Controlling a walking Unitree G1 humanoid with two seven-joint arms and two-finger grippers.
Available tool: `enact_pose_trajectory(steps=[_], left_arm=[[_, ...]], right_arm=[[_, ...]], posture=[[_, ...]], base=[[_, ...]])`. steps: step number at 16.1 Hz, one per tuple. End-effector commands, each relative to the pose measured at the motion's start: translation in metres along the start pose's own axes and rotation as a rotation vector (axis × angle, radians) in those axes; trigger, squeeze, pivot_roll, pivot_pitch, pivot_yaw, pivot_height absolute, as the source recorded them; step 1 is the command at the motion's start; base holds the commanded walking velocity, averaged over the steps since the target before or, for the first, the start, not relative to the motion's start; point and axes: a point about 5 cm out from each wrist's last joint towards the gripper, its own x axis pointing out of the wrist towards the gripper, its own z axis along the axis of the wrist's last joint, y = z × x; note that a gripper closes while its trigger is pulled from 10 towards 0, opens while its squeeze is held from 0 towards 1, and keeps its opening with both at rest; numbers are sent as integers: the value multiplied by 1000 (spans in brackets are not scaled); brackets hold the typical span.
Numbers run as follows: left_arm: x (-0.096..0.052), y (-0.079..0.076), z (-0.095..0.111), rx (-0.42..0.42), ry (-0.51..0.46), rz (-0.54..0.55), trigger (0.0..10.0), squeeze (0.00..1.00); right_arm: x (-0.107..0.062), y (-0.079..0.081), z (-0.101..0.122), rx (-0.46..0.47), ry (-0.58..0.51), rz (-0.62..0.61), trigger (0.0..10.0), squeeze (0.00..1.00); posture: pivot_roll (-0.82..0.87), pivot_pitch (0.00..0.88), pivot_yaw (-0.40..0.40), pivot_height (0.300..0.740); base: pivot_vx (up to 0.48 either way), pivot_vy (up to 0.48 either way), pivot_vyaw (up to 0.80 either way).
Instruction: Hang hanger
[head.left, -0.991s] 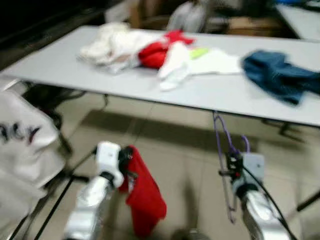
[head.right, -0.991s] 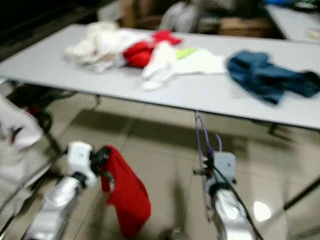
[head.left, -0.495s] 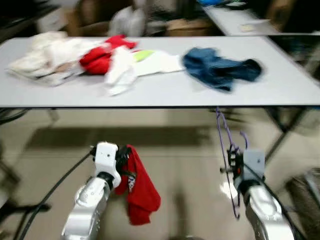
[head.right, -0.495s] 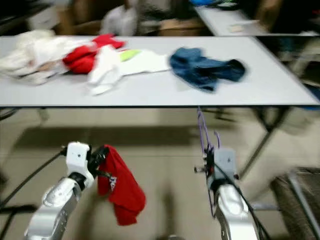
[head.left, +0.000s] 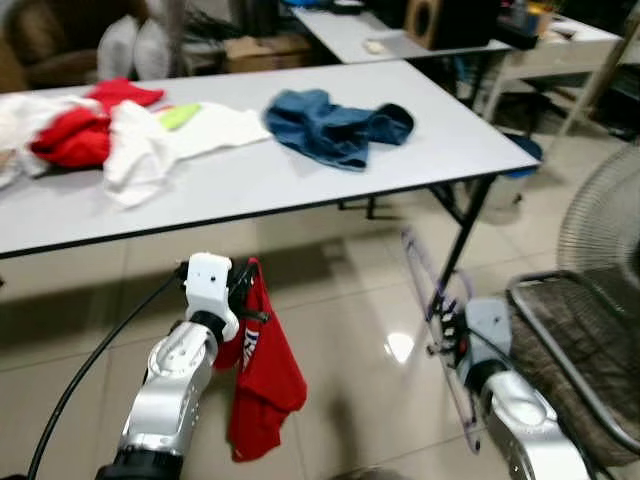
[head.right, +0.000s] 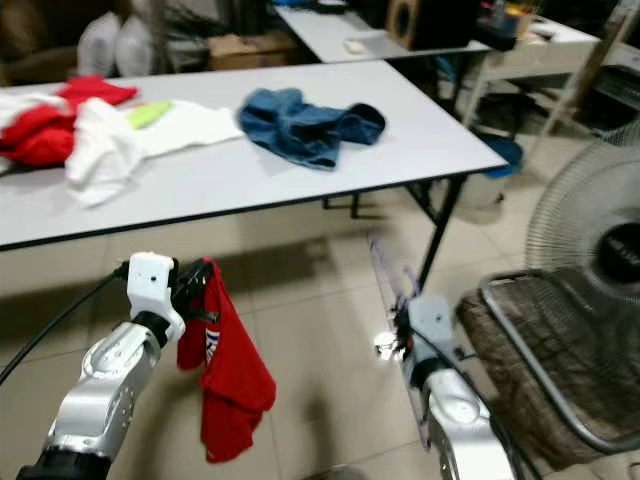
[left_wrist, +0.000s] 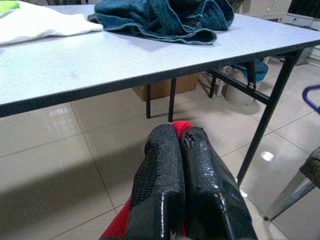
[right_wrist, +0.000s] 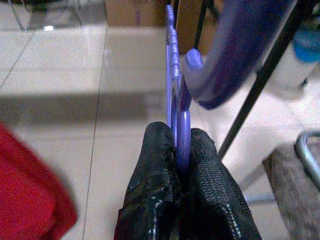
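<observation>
In the eye views the whole scene has swung since a second ago: the table's (head.left: 470, 150) right end, a fan (head.left: 600, 225) and a chair (head.left: 575, 350) have come into sight, so the robot has turned right, probably seeking a rail to hang on. Blue jeans (head.left: 335, 125), a white shirt (head.left: 170, 135) and red clothes (head.left: 75, 125) lie on the tabletop above a glossy tiled floor (head.left: 350, 300). The left gripper (head.left: 243, 290) carries a red garment (head.left: 262, 385); the right gripper (head.left: 447, 330) carries the purple hanger (head.left: 425, 275). The left wrist view shows its fingers (left_wrist: 160, 175) closed on red cloth. The right wrist view shows its fingers (right_wrist: 160, 165) pinching the hanger's stem.
</observation>
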Motion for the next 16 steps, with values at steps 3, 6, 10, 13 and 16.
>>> enact_pose_trajectory(steps=[3, 6, 10, 13, 16], left_arm=[[6, -3, 8, 6, -11, -11, 10000, 0], [7, -2, 18, 5, -52, -16, 10000, 0], [12, -9, 29, 28, -88, -77, 10000, 0], [13, -13, 40, 26, -115, -110, 10000, 0], [16, -14, 49, 38, -127, -140, 10000, 0]], right_arm=[[1, -9, 10, -12, -13, -5, 10000, 0], [-2, -14, 18, -131, -1, 62, 10000, 0], [-21, -21, 33, -306, -5, 241, 10000, 0], [-33, -16, 43, -289, -43, 313, 10000, 0], [-38, -21, 56, -251, -91, 312, 10000, 0]], posture=[[-195, 0, 32, 740], [-201, 0, 32, 740], [-212, 0, 39, 740], [-208, 0, 33, 740], [-216, 0, 40, 740]], base=[[0, -372, 0], [0, 0, 0], [0, 0, 0], [197, 0, 0], [359, 0, 0]])
